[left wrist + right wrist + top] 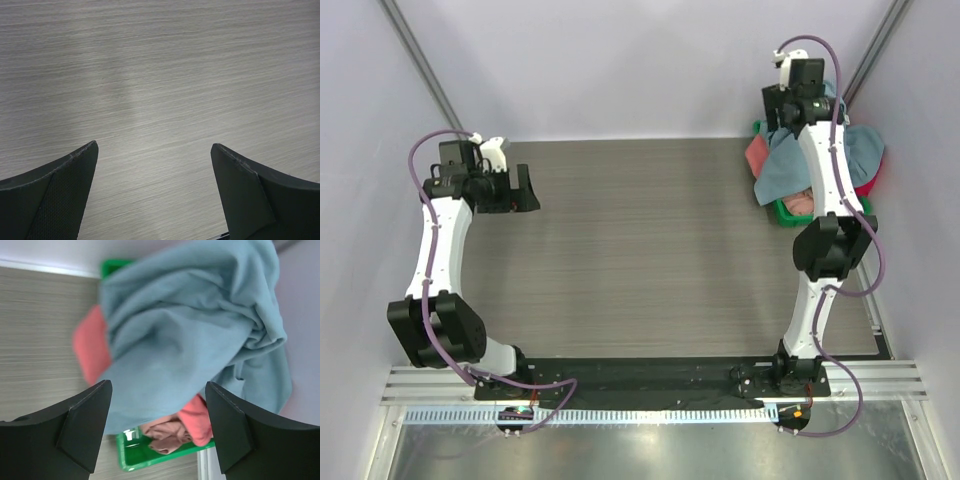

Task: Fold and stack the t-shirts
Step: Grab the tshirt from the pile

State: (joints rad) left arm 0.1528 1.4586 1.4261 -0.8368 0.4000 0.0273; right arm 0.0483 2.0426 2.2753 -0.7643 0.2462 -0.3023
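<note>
Top external view gives me the bench [640, 260] with the t-shirts heaped in a green bin [783, 213] at its far right corner. On my right wrist view the dusty blue-grey t-shirt [200, 330] lies on top of the heap and spills over the bin's rim on the side facing the middle of the bench. A salmon-pink t-shirt [89, 347] pokes out from under it on that same side, and a paler pink one [162, 436] is bunched inside the bin beneath. My right gripper [157, 385] hangs above the heap with its jaws spread wide and nothing held between them. My left gripper [155, 147] sits over the wood-grain bench top near the far left corner, jaws likewise wide apart and holding nothing
</note>
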